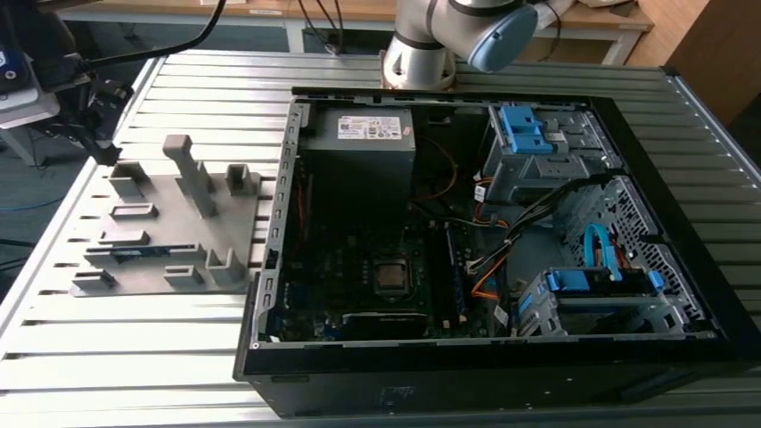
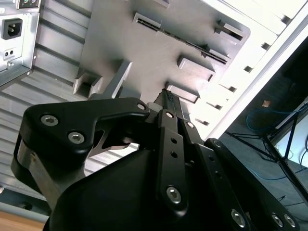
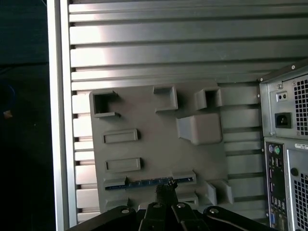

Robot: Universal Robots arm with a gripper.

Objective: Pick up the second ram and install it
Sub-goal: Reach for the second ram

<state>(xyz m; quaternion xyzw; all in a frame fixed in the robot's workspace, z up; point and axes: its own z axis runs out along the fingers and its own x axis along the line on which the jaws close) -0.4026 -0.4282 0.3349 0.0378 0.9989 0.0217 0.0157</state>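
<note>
Black hand [image 3: 166,188] is hovering fully closed, gripping nothing. Near its tips, the second ram [image 3: 137,184] is lying in a grey tray [image 3: 154,149] slot.

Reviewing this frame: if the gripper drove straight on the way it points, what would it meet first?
Most likely the bare grey fixture tray, a little off the second ram in its slot: in the first wrist view the gripper points past the ram. Height above it is unclear.
</note>
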